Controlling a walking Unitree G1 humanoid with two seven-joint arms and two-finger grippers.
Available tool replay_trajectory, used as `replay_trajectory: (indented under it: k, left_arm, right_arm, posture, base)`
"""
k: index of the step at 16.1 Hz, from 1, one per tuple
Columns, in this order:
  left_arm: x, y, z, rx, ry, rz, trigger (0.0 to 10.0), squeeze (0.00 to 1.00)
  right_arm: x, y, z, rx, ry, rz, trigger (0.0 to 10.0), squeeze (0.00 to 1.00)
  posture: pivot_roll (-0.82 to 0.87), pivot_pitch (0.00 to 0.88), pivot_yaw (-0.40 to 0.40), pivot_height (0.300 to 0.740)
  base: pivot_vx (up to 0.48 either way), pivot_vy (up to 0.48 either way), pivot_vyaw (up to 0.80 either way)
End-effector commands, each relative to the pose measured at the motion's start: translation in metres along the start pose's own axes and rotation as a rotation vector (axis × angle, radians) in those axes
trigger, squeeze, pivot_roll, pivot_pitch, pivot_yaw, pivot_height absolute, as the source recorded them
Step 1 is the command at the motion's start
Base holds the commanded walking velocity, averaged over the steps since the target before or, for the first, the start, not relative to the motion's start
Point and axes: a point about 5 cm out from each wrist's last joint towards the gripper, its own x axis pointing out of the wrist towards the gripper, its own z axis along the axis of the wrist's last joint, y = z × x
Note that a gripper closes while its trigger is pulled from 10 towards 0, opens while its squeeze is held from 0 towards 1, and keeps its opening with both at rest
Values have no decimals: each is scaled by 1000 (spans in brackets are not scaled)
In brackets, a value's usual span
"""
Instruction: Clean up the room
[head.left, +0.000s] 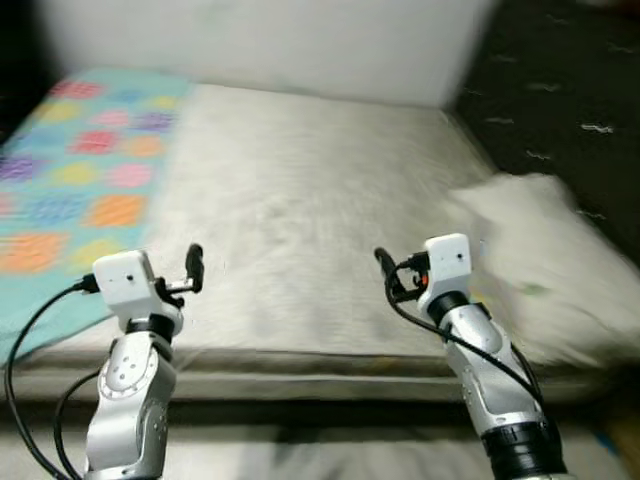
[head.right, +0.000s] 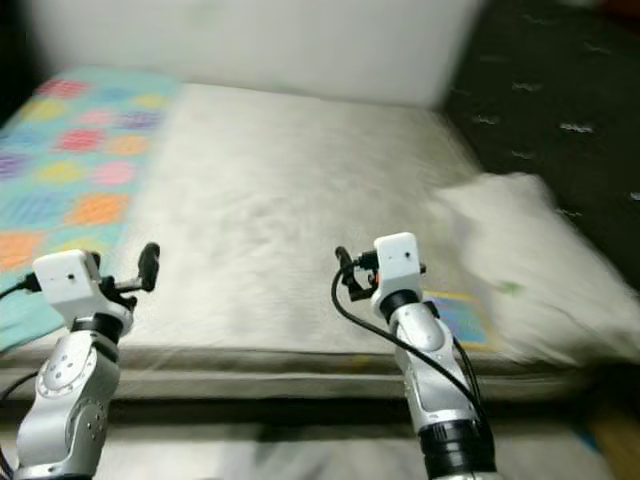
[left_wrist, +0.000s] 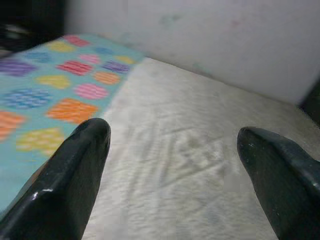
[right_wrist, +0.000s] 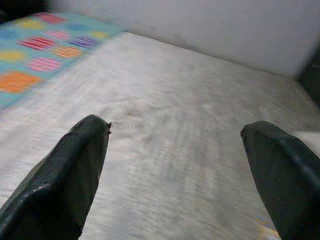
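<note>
Facing a bare grey-white mattress bed. Crumpled white pillow lies at right of frame, just beside right claw, long axis running up-frame. Left claw sits well apart, near turquoise patterned blanket. Both claws spread open, empty. Right arm nearer.

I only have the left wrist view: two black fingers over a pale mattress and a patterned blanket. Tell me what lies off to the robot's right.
Observer: A white pillow lies at the mattress's right edge.
Operator: Report the right gripper.
Observer: The right gripper is open, over bare mattress near the front edge, holding nothing.
Operator: Say what is beyond the pillow.
Observer: A dark surface with small white marks lies beside the bed there.
Operator: Anything under the pillow?
Observer: A small colourful patch shows at its near edge; too blurred to identify.
</note>
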Motion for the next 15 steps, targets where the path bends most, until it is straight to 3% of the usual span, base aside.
replay_trajectory:
  k: [1,15]
  left_arm:
    - [0,-8,2,-7,-12,-28,10000,0]
    - [1,-8,2,-11,-16,-45,10000,0]
  right_arm:
    - [-2,-8,-1,0,5,-23,10000,0]
    - [0,-8,-1,1,5,-25,10000,0]
  posture:
    - [57,28,-93,740]
    - [59,18,-89,740]
  base:
    - [255,0,0]
    - [290,0,0]
